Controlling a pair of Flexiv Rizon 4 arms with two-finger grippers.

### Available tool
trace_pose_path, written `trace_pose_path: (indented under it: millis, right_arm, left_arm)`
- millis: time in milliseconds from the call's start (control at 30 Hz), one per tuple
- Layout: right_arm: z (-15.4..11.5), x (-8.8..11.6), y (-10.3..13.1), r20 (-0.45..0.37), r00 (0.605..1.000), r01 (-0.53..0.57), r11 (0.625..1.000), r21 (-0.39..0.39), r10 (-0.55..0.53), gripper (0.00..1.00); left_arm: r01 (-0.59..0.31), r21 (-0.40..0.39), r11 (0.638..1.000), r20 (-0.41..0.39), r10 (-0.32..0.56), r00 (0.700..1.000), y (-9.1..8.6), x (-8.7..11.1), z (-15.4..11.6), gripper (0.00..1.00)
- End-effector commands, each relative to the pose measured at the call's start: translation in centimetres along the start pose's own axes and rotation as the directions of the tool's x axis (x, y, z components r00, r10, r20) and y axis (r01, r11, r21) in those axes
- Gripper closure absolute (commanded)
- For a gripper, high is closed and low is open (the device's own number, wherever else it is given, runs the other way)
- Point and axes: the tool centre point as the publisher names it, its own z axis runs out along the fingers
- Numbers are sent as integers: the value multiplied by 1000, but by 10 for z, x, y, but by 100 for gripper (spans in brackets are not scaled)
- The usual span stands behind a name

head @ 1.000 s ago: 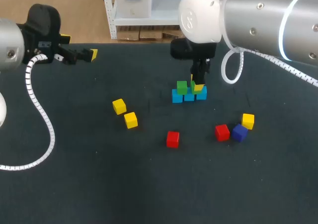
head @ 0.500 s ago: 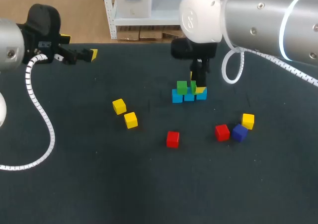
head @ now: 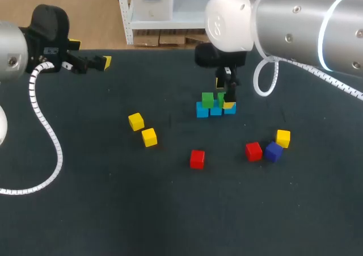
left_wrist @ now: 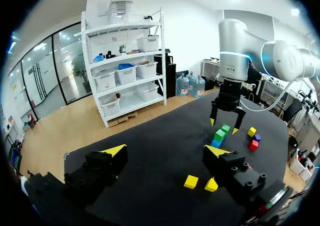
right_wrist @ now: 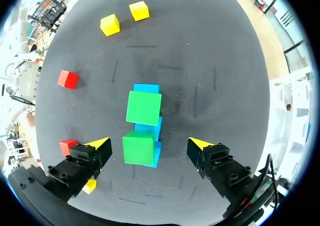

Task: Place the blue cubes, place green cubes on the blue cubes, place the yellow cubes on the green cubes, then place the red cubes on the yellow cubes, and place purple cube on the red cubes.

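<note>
Checking right tool [right_wrist: 149, 145]: spread wide, clamped on nothing, hanging straight over the near green cube [right_wrist: 138, 147]. Second green cube [right_wrist: 143, 107] just ahead of it, twisted a little. Both seated on the row of blue cubes [right_wrist: 146, 89], pushed to one side, leaving blue edge bare along the other. Reads as green layer placed, yellow layer next.

Risks, likeliest first:
- Clipping the near green on the way out. Caused by moving sideways before lifting clear; drags it off the blues.
- Building on a skewed layer. Offset and twisted greens, so probably tilts or slides whatever goes on top. Worth squaring up first.
- Crowded pick at 4 to 5 o'clock from the stack, head view: red cube [head: 253, 151] touching or nearly touching purple cube [head: 273, 152], with right-hand yellow cube [head: 283, 137] just beside. Coming down wide there shoves a neighbour or grabs two.
- Safer picks: yellow cube at 9 o'clock [head: 135, 121], yellow cube at 8 o'clock [head: 149, 137], lone red cube [head: 197, 158] between 6 and 7 o'clock, all apart.

Left tool [left_wrist: 166, 153]: also spread, empty, parked well away at 10 o'clock over the desk [head: 85, 210] edge. No clash unless sent to the stack alongside the right.
</note>
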Motion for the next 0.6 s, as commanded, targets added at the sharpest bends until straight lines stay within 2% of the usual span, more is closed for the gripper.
trace_pose_path:
  millis: [33,100,167,233,300,367,467,567,600]
  right_arm:
    - [1,1,2,1,1000,-3,1000,11,3,0]
    - [2,1,2,0,1000,-7,1000,18,7,2]
    - [3,1,0,2,1000,-12,1000,21,12,15]
    - [3,1,0,3,1000,-15,1000,23,15,17]
    - [3,1,0,4,1000,-19,999,26,19,18]
    - [3,1,-1,6,1000,-21,999,27,21,14]
    - [3,2,-2,7,1000,-25,999,28,25,14]
    - [4,2,-3,8,1000,-27,999,29,27,31]
    - [3,2,-3,8,1000,-28,999,30,28,30]
  left_arm:
    - [-2,12,1000,10,2,1000,3,2,0,0]
    - [-2,12,1000,10,2,1000,3,2,0,0]
    - [-2,12,1000,10,2,1000,3,2,0,0]
    - [-2,12,1000,10,2,1000,3,2,0,0]
    - [-2,12,1000,10,2,1000,3,2,0,0]
    - [-2,12,1000,10,2,1000,3,2,0,0]
    - [-2,12,1000,10,2,1000,3,2,0,0]
    - [-2,12,1000,10,2,1000,3,2,0,0]
    - [-2,12,1000,10,2,1000,3,2,0,0]
